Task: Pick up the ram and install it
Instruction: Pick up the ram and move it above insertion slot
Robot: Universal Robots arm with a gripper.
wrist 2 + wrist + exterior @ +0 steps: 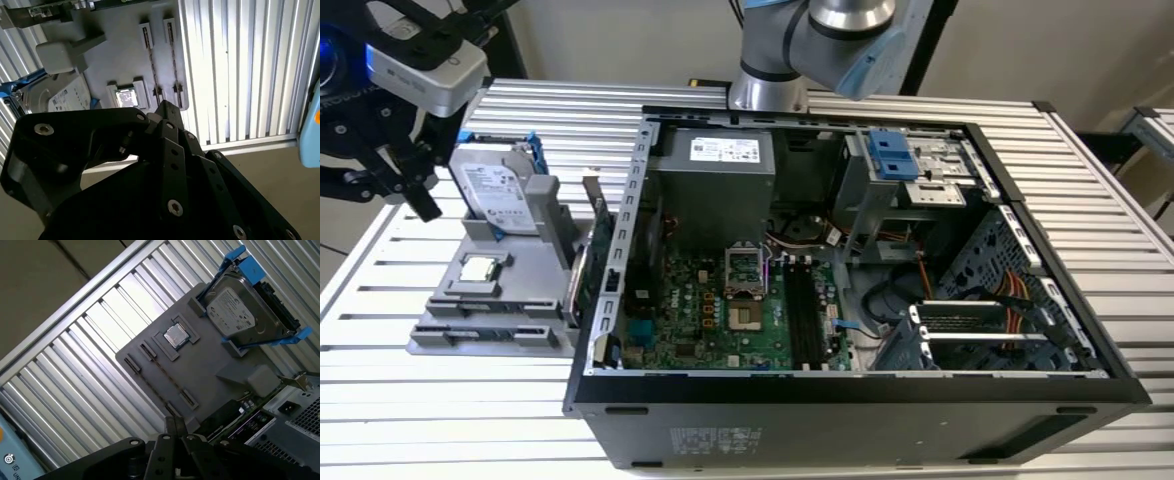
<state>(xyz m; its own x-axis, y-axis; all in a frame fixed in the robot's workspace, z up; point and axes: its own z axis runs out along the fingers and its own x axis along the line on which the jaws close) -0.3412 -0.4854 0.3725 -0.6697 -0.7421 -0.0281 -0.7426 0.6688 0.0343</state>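
Ram: seemingly on edge in the tray, exterior view's left; not lifted.
Gripper: above tray's far side.
Jaws: cannot tell.
Left: pickup, installing.

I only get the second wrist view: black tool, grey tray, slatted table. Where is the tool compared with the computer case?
Observer: In the exterior view the black tool hangs outside the open black computer case, at the exterior view's far left, past the upright silver hard drive.
Operator: Where are its memory slots?
Observer: Long black slots run along the green motherboard, at the exterior view's right of the square processor socket.
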